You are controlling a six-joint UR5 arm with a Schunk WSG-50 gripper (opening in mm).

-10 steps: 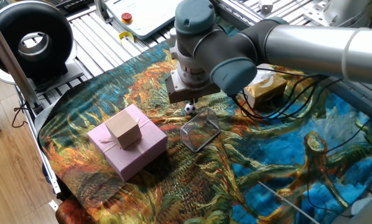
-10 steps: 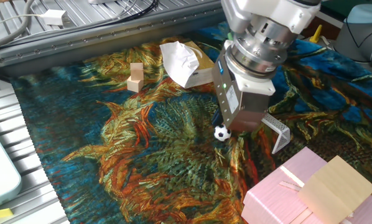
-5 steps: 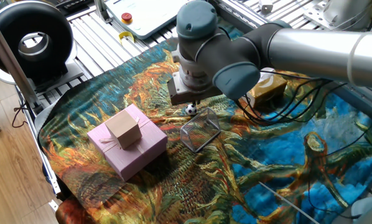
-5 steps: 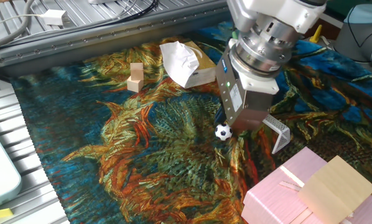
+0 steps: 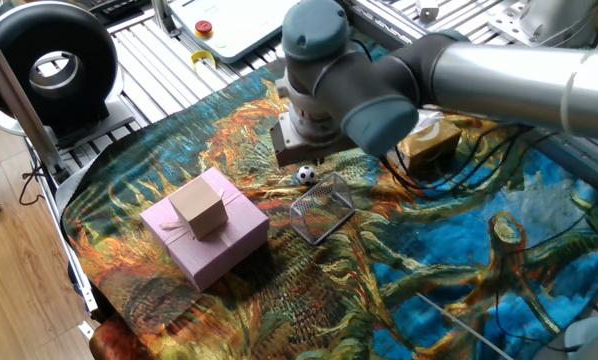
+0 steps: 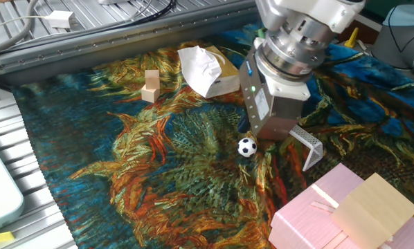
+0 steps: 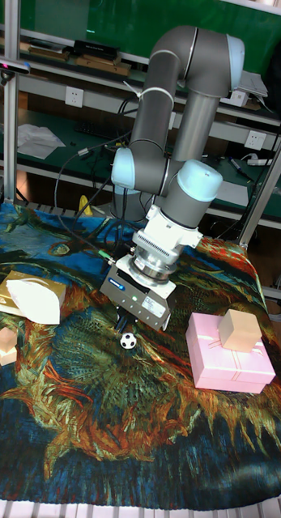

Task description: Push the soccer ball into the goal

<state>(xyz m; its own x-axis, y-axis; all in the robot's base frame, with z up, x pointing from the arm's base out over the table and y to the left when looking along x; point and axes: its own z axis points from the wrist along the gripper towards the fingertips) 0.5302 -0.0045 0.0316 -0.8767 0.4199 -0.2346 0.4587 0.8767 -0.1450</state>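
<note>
The soccer ball lay on the painted cloth near the middle of the frame, just left of the wire goal and not inside it. The gripper hung close above the ball and the goal's near edge, and its fingers were nearly closed. At lower right sat a pink box with a small cardboard box on top.
</note>
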